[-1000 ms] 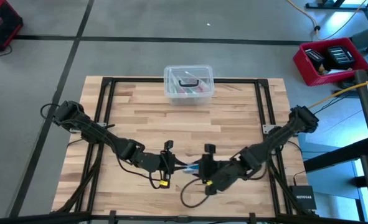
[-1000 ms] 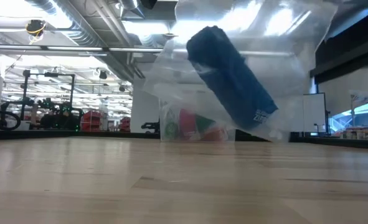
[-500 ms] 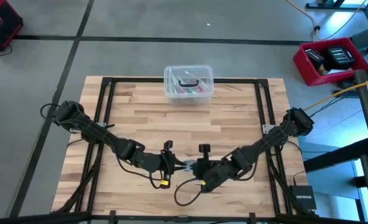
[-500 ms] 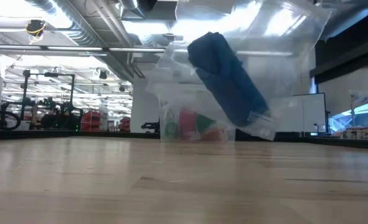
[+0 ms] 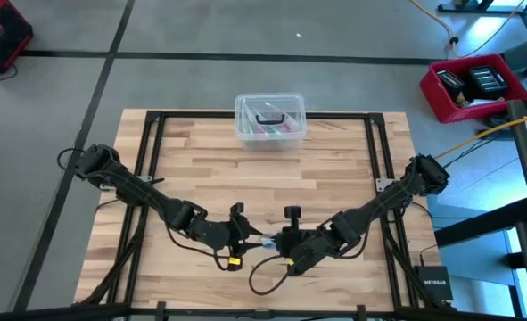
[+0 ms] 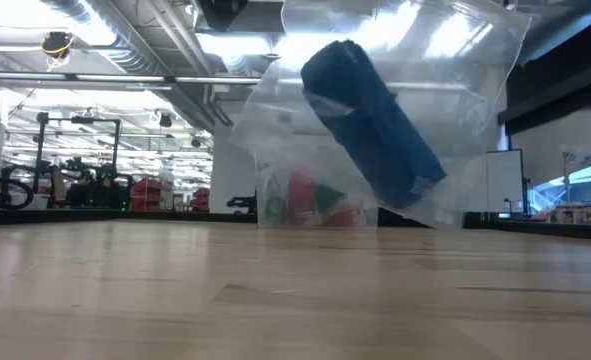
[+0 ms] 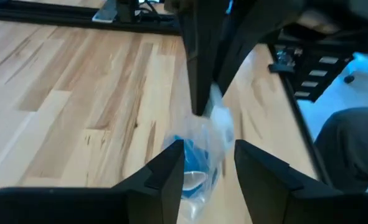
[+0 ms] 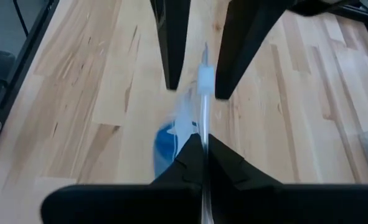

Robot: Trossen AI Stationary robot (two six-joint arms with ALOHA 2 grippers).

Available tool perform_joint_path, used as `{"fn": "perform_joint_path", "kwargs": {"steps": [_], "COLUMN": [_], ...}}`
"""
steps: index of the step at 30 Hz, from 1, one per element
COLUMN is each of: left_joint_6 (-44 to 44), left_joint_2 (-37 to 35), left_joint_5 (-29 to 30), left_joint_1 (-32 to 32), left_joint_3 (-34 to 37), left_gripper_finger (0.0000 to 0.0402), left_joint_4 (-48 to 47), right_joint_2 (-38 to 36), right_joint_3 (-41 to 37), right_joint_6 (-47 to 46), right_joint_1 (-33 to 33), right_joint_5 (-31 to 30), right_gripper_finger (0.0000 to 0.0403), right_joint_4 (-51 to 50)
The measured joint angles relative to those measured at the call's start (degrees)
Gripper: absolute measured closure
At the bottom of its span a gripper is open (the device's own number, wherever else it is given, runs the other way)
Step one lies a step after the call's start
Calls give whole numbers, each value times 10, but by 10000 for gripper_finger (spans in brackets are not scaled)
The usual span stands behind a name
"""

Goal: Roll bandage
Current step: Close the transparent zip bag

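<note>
Right pincer (image 5: 281, 242), which I am driving remotely, is pinched tight on the edge of a clear plastic bag (image 6: 395, 110) above the near middle of the wooden surface (image 5: 334, 169); the rolled blue bandage (image 6: 370, 125) hangs inside. My left pincer (image 5: 245, 239) faces it, fingers parted either side of the bag.
</note>
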State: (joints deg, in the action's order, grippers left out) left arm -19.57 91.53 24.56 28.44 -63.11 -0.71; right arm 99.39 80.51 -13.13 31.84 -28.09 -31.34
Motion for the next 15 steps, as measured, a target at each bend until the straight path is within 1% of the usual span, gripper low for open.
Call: {"fn": "perform_joint_path", "kwargs": {"steps": [4, 9, 12, 15], "left_joint_6": [15, 31, 45, 64], "left_joint_2": [5, 5, 5, 5], "left_joint_5": [1, 2, 2, 2], "left_joint_1": [0, 0, 0, 0], "left_joint_3": [0, 0, 0, 0], "left_gripper_finger": [277, 309, 336, 381], "left_joint_4": [1, 23, 28, 28], "right_joint_2": [0, 0, 0, 0], "right_joint_3": [0, 0, 0, 0], "right_joint_6": [0, 0, -1, -6], "right_joint_1": [0, 0, 0, 0], "right_joint_5": [2, 5, 7, 6], "right_gripper_finger": [398, 397, 399, 387], "right_joint_4": [0, 0, 2, 4]}}
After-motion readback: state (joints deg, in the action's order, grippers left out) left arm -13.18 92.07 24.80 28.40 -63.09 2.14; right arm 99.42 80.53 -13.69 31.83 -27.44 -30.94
